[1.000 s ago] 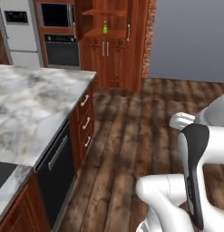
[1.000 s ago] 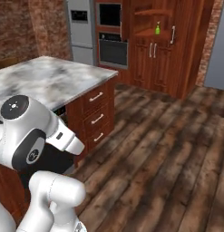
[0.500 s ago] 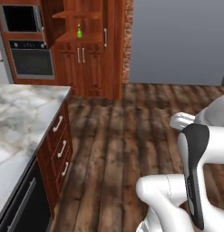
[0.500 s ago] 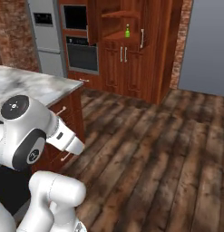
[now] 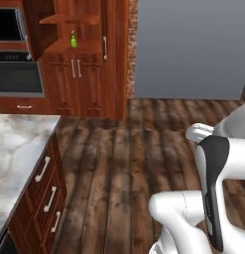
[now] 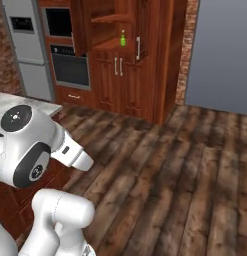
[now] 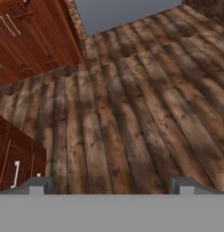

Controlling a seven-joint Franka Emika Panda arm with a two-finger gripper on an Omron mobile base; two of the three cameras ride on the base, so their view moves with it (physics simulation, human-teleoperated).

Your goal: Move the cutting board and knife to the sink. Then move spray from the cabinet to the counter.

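Spray (image 5: 73, 40) is standing upright in the open shelf niche of the cabinet (image 5: 82, 74), far ahead of my fingers and well above them, just over the two panelled doors with slim silver handles. In the right base view the green bottle (image 6: 123, 38) is sitting near the niche's right edge, apart from the side wall as far as I can tell.

My gripper (image 7: 109, 183) is gaping fully wide and carrying nothing; my fingertips (image 7: 37, 185) are pointing down and forward over bare wooden floor (image 7: 131, 113), with the cabinet doors off to my upper left and the drawer fronts (image 7: 13, 170) of the counter (image 5: 15, 154) close at my lower left.

I am judging this as the approach to the cabinet. To do it well, I should be closing squarely on the niche, lifting my hand to shelf height, and levelling my fingers so they are straddling the bottle's body below the narrow neck, without clipping the shelf above.

My arm is folded tight over the base, elbow high, hand tilted floorward.
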